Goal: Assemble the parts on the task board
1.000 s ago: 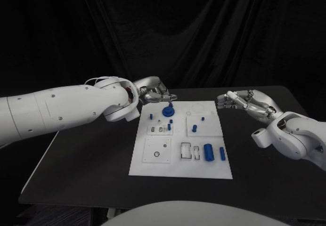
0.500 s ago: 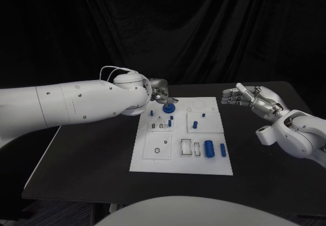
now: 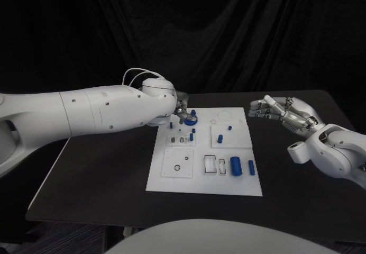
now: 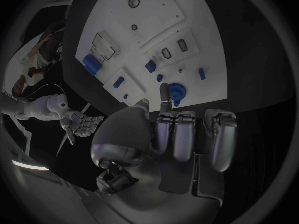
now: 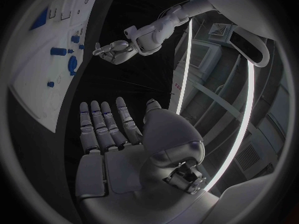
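Left arm is swinging further in over the near-left part of the surface point(image 3: 91, 174) than a second ago; its bulk is now covering the board's far-left corner in the head view. The camera itself seems to be shifting a little too, so part of that is apparent only.

Left hand point(image 4: 177, 134) is hovering at the far end of the task board point(image 3: 204, 182), fingers point(image 4: 164, 92) reaching toward the round blue gear-like part point(image 3: 189, 121). In the left wrist view a fingertip is right by that part; whether it is touching it is hard to say, since the arm is hiding the hand from the head camera. The part is sitting at the board's far-left area, roughly where it was, with a small blue peg point(image 3: 193, 112) just beyond it.

Right hand point(image 3: 284, 112) is holding nothing, fingers spread apart, hanging off the board's far-right side, slightly more opened than a second ago.

Other blue parts are lying untouched: two short pegs point(image 3: 219, 139) mid-board, the large cylinder point(image 3: 236, 166) and slim one point(image 3: 250, 168) near the right edge.

Judgement: the left hand is coming down over the gear; most of the assembly looks yet to be done.
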### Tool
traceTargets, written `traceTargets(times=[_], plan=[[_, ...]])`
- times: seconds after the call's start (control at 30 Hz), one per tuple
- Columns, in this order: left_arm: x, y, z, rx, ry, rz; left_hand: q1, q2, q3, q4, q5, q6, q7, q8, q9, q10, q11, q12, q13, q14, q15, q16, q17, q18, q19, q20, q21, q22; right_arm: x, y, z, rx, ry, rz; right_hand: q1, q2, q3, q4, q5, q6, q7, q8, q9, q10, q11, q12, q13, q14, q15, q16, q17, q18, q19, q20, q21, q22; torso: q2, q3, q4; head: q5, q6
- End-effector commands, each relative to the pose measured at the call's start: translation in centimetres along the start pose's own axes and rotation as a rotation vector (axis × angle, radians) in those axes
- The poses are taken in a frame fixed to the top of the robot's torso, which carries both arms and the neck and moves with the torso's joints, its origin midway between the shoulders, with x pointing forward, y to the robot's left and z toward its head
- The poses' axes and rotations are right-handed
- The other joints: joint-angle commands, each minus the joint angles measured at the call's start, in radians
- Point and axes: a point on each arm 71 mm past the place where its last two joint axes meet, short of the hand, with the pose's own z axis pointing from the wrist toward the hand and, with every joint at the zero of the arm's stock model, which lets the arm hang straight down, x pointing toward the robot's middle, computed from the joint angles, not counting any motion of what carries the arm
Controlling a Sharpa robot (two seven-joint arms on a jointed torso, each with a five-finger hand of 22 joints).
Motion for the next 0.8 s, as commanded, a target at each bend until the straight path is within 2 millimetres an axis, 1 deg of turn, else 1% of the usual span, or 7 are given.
traceTargets(times=[0.03, 0.2, 0.3, 0.47, 0.63, 0.67, 0.8], plan=[[0.4, -0.2, 0.3, -0.026, 0.074, 0.073, -0.006, -0.007, -0.006, -0.001, 0.005, -0.006, -0.005, 0.002, 0.013, 0.102, -0.007, 0.003, 0.263, 0.102, -0.007, 0.003, 0.263, -0.007, 0.085, -0.008, -0.002, 0.239, 0.3, -0.1, 0.1, 0.005, 0.02, -0.013, 0.016, 0.001, -0.007, -0.001, 0.011, -0.009, 0.042, 0.006, -0.002, 0.004, -0.002, 0.009, -0.005, -0.006, -0.002, 0.007, -0.004, -0.005, -0.002, 0.001, -0.001, -0.004, 0.006, 0.0004, 0.0004, 0.004, 0.0], [0.8, -0.9, 0.3, -0.014, 0.096, 0.091, -0.005, -0.009, -0.006, -0.002, 0.007, -0.015, -0.003, -0.006, 0.02, 0.102, -0.006, 0.003, 0.263, 0.102, -0.007, 0.003, 0.263, -0.007, 0.084, -0.009, -0.003, 0.237, 0.5, -0.2, 0.3, 0.008, 0.031, -0.019, 0.031, 0.002, -0.009, -0.001, 0.021, -0.009, 0.046, 0.011, -0.003, 0.005, -0.003, 0.015, -0.012, -0.007, -0.002, 0.013, -0.008, -0.004, 0.001, 0.001, 0.0, -0.009, 0.008, 0.0032, -0.0041, 0.009, 0.0], [1.2, -1.2, 0.3, -0.008, 0.107, 0.096, -0.005, -0.009, -0.006, -0.002, 0.007, -0.015, -0.003, -0.007, 0.021, 0.102, -0.006, 0.003, 0.263, 0.102, -0.007, 0.003, 0.263, -0.005, 0.079, -0.009, -0.005, 0.231, 0.5, -0.2, 0.2, 0.012, 0.038, -0.027, 0.043, 0.002, -0.01, -0.001, 0.029, -0.006, 0.047, 0.016, -0.003, 0.007, -0.004, 0.02, -0.016, -0.007, -0.003, 0.017, -0.011, -0.004, 0.004, 0.001, 0.001, -0.011, 0.007, 0.0037, -0.0025, 0.006, 0.0], [2.1, -1.4, 0.5, 0.0, 0.12, 0.092, -0.006, -0.01, -0.006, -0.001, 0.012, -0.017, -0.002, -0.012, 0.022, 0.102, -0.006, 0.003, 0.263, 0.102, -0.008, 0.003, 0.263, -0.002, 0.071, -0.01, -0.009, 0.221, 0.6, -0.3, 0.3, 0.016, 0.045, -0.034, 0.053, 0.003, -0.011, -0.001, 0.035, -0.006, 0.049, 0.019, -0.004, 0.008, -0.005, 0.024, -0.02, -0.006, -0.004, 0.022, -0.013, -0.003, 0.01, 0.001, 0.002, -0.012, 0.007, 0.0049, -0.0024, 0.006, 0.0], [2.7, -1.4, 0.6, 0.005, 0.109, 0.072, -0.004, -0.028, -0.009, -0.005, 0.05, -0.006, -0.002, -0.041, 0.029, 0.102, -0.006, 0.003, 0.263, 0.102, -0.009, 0.003, 0.263, -0.002, 0.07, -0.012, -0.01, 0.22, 0.7, -0.3, 0.4, 0.014, 0.053, -0.033, 0.054, 0.006, -0.012, 0.001, 0.032, -0.005, 0.049, 0.021, -0.004, 0.008, -0.005, 0.026, -0.022, -0.005, -0.004, 0.024, -0.014, -0.003, 0.012, 0.001, 0.002, -0.013, 0.007, 0.0042, -0.0023, 0.008, 0.0], [2.8, -1.5, 0.6, 0.008, 0.104, 0.066, 0.002, -0.032, -0.006, -0.009, 0.068, 0.001, -0.004, -0.051, 0.031, 0.102, -0.007, 0.003, 0.263, 0.102, -0.01, 0.003, 0.263, -0.002, 0.069, -0.013, -0.011, 0.218, 0.7, -0.3, 0.4, 0.015, 0.053, -0.033, 0.054, 0.006, -0.012, 0.001, 0.032, -0.005, 0.049, 0.021, -0.004, 0.008, -0.005, 0.026, -0.022, -0.005, -0.004, 0.024, -0.014, -0.003, 0.012, 0.001, 0.002, -0.013, 0.007, 0.0043, -0.0019, 0.008, 0.0], [3.0, -1.6, 0.7, 0.018, 0.094, 0.054, 0.005, -0.036, -0.003, -0.012, 0.083, 0.004, -0.004, -0.06, 0.033, 0.102, -0.008, 0.003, 0.263, 0.102, -0.011, 0.003, 0.263, -0.001, 0.067, -0.014, -0.012, 0.216, 0.7, -0.4, 0.4, 0.016, 0.055, -0.033, 0.054, 0.007, -0.012, 0.002, 0.031, -0.005, 0.05, 0.021, -0.004, 0.008, -0.005, 0.026, -0.023, -0.005, -0.004, 0.025, -0.015, -0.002, 0.012, 0.001, 0.003, -0.013, 0.008, 0.0026, 0.0003, 0.008, 0.0]])
